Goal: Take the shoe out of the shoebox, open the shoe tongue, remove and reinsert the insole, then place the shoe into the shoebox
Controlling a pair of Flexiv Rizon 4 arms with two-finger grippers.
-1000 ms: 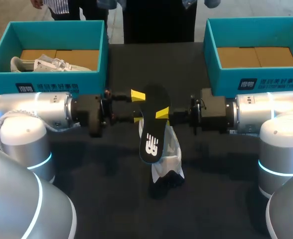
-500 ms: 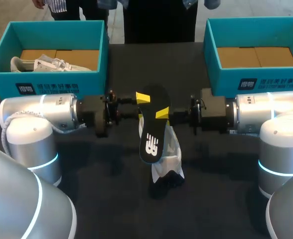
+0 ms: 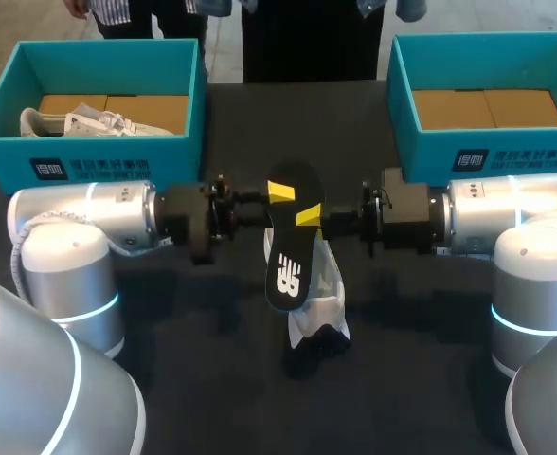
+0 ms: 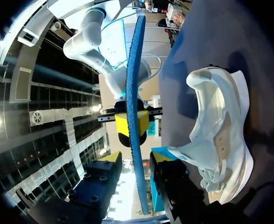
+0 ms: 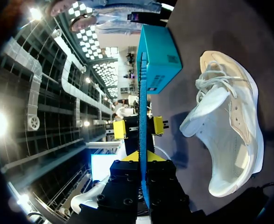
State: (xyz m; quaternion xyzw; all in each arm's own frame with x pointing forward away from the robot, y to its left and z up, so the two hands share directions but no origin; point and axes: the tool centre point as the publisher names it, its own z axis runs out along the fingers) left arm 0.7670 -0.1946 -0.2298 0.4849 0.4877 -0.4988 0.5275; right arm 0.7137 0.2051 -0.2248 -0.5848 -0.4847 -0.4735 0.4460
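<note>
With the shoe (image 3: 324, 296) out at mid-desk, the right gripper (image 5: 145, 158) pinches the removed insole (image 3: 288, 251), the left gripper (image 4: 134, 157) spread around it; reinserting and boxing apparently remain.

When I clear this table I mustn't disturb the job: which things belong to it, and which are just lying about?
Job: insole in right gripper; left gripper open around it; white shoe; empty right box.
Lying about, likely: left box with another shoe.
</note>
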